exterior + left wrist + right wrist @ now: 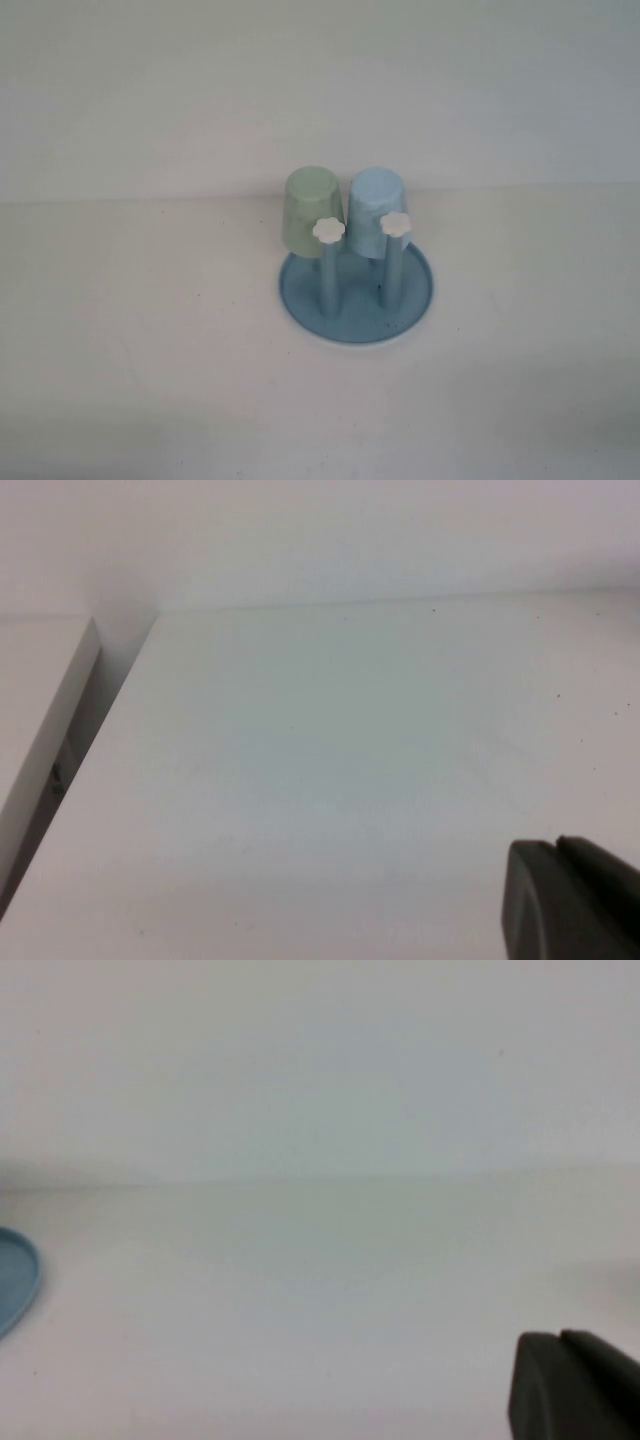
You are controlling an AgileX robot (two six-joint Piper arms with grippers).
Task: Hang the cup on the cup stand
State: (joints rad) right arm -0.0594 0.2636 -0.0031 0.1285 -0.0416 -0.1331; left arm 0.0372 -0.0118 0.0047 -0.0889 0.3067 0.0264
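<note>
In the high view the light blue cup [375, 208] sits upside down on a back peg of the cup stand [356, 300], a round blue dish with upright blue pegs topped by white flower caps [328, 229]. Neither arm shows in the high view. My left gripper [556, 844] is shut over bare white table, holding nothing. My right gripper [560, 1336] is shut as well, empty, with only the rim of the cup stand [18, 1278] at the edge of its view.
A pale green cup [313, 208] hangs upside down on the peg beside the blue one. A white wall rises behind the table. In the left wrist view a table edge and a gap [70, 735] run along one side.
</note>
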